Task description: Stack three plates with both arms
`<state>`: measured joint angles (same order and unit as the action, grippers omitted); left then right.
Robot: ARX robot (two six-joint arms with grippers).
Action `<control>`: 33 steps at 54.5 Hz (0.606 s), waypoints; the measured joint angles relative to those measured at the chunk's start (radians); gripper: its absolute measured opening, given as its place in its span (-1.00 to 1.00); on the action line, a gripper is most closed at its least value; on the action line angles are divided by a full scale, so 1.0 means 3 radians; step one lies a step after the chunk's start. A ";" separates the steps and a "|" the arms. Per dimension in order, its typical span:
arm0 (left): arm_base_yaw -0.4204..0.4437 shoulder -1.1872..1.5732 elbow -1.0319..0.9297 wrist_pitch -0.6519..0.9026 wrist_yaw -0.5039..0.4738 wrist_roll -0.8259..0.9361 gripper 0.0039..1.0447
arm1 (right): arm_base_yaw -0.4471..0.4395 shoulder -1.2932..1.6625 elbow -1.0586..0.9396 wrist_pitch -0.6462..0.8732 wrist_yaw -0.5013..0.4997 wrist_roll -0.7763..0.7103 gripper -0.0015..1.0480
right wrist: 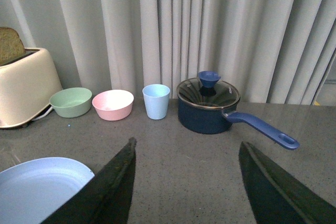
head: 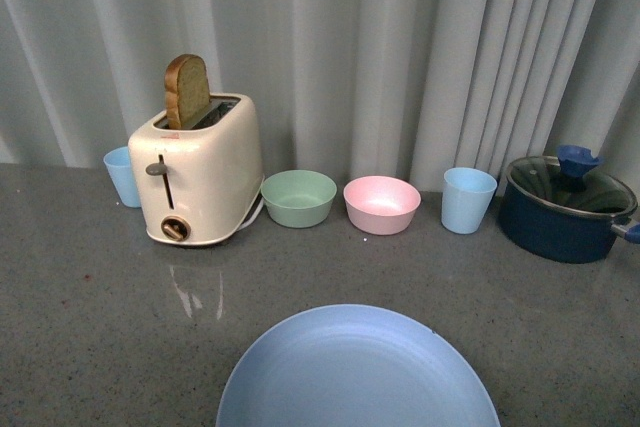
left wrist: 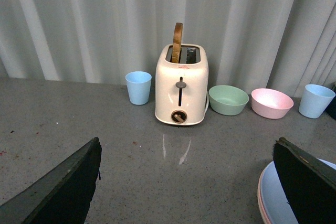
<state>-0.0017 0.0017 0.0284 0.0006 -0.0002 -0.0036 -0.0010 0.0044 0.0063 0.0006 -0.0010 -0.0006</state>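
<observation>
A light blue plate (head: 355, 372) lies at the near edge of the grey counter, in the middle of the front view. In the left wrist view the same plate (left wrist: 272, 203) rests on a pink plate whose rim (left wrist: 260, 199) shows just beneath it. My left gripper (left wrist: 186, 142) is open over bare counter, with one finger (left wrist: 302, 182) overlapping the stack's edge in the picture. My right gripper (right wrist: 188, 142) is also open and holds nothing; the light blue plate (right wrist: 37, 187) lies beside one of its fingers (right wrist: 110, 187). Neither arm shows in the front view.
Along the curtain stand a light blue cup (head: 122, 175), a cream toaster (head: 200, 172) with a bread slice (head: 187, 92), a mint-green bowl (head: 298, 197), a pink bowl (head: 381, 204), another blue cup (head: 468, 200) and a lidded dark blue pot (head: 565, 207).
</observation>
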 joint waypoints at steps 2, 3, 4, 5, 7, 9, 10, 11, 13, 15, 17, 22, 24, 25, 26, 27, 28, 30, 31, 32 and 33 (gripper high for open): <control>0.0000 0.0000 0.0000 0.0000 0.0000 0.0000 0.87 | 0.0000 0.0000 0.0000 0.0000 0.0000 0.0000 0.36; 0.0000 0.0000 0.0000 0.0000 0.0000 0.0000 0.87 | 0.0000 0.0000 0.0000 0.0000 0.0000 0.0000 0.39; 0.0000 0.0000 0.0000 0.0000 0.0000 0.0000 0.87 | 0.0000 0.0000 0.0000 0.0000 0.0000 0.0000 0.46; 0.0000 0.0000 0.0000 0.0000 0.0000 0.0000 0.87 | 0.0000 0.0000 0.0000 0.0000 0.0000 0.0000 0.53; 0.0000 0.0000 0.0000 0.0000 0.0000 0.0000 0.87 | 0.0000 0.0000 0.0000 0.0000 0.0000 0.0000 0.66; 0.0000 -0.0001 0.0000 0.0000 0.0000 0.0000 0.87 | 0.0000 0.0000 0.0000 0.0000 0.0000 0.0000 0.76; 0.0000 -0.0001 0.0000 -0.0001 0.0000 0.0000 0.87 | 0.0000 0.0000 0.0000 0.0000 0.0000 0.0000 0.86; 0.0000 -0.0001 0.0000 0.0000 0.0000 0.0000 0.87 | 0.0000 0.0000 0.0000 0.0000 0.0000 0.0004 0.89; 0.0000 0.0000 0.0000 0.0000 0.0000 0.0000 0.87 | 0.0000 0.0000 0.0000 0.0000 0.0000 0.0003 0.87; 0.0000 0.0000 0.0000 0.0000 0.0000 0.0000 0.87 | 0.0000 0.0000 0.0000 0.0000 0.0000 0.0000 0.84; 0.0000 0.0000 0.0000 0.0000 -0.0001 0.0000 0.87 | 0.0000 0.0000 0.0000 0.0000 0.0000 0.0001 0.85; 0.0000 0.0000 0.0000 0.0000 -0.0001 0.0000 0.87 | 0.0000 0.0000 0.0000 0.0000 0.0000 0.0001 0.86; 0.0000 0.0000 0.0000 0.0000 0.0000 0.0000 0.87 | 0.0000 0.0000 0.0000 0.0000 0.0000 0.0001 0.86; 0.0000 0.0000 0.0000 0.0000 0.0000 0.0000 0.87 | 0.0000 0.0000 0.0000 0.0000 0.0000 0.0001 0.86; 0.0000 0.0000 0.0000 0.0000 -0.0001 0.0000 0.87 | 0.0000 0.0000 0.0000 0.0000 0.0000 0.0001 0.86; 0.0000 0.0000 0.0000 0.0000 0.0000 0.0000 0.87 | 0.0000 0.0000 0.0000 0.0000 0.0000 0.0001 0.86; 0.0000 0.0000 0.0000 0.0000 0.0000 0.0000 0.87 | 0.0000 0.0000 0.0000 0.0000 0.0000 0.0001 0.86; 0.0000 0.0000 0.0000 0.0000 0.0000 0.0000 0.87 | 0.0000 0.0000 0.0000 0.0000 0.0000 0.0001 0.86; 0.0000 0.0000 0.0000 0.0000 -0.0001 0.0000 0.87 | 0.0000 0.0000 0.0000 0.0000 0.0000 0.0001 0.86; 0.0000 0.0000 0.0000 0.0000 -0.0001 0.0000 0.87 | 0.0000 0.0000 0.0000 0.0000 0.0000 0.0001 0.86; 0.0000 0.0000 0.0000 0.0000 -0.0001 0.0000 0.87 | 0.0000 0.0000 0.0000 0.0000 0.0000 0.0001 0.86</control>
<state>-0.0017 0.0017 0.0284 0.0006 -0.0006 -0.0036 -0.0010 0.0044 0.0063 0.0006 -0.0010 -0.0002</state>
